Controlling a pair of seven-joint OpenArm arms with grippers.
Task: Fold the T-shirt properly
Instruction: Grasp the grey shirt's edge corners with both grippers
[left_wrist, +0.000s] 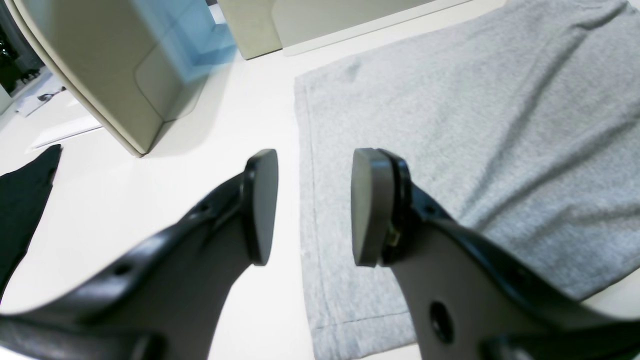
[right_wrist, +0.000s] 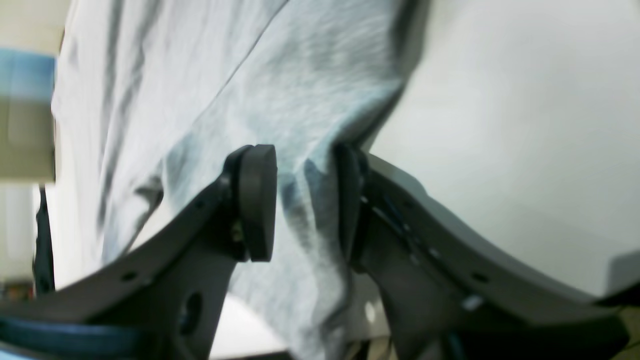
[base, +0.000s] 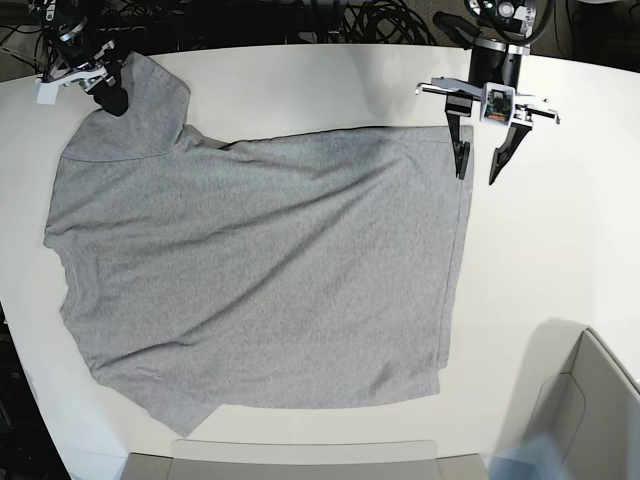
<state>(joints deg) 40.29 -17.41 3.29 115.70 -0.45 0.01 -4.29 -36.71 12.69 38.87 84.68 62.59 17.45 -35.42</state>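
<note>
The light grey T-shirt (base: 260, 260) lies spread flat on the white table (base: 560, 260), plain side up, hem toward the right. My left gripper (base: 477, 177) is open, hovering over the hem's far corner; in the left wrist view its fingers (left_wrist: 315, 165) straddle the hem edge of the T-shirt (left_wrist: 450, 125) from above, not touching it. My right gripper (base: 108, 98) is at the far left sleeve. In the right wrist view its pads (right_wrist: 305, 155) stand apart with bunched sleeve cloth of the T-shirt (right_wrist: 280, 75) between them.
A beige bin (base: 590, 400) stands at the near right corner, also seen in the left wrist view (left_wrist: 100, 75). A beige tray edge (base: 280, 462) runs along the near side. Black cloth (left_wrist: 20, 200) lies beyond the hem. Cables (base: 380, 20) crowd the far edge.
</note>
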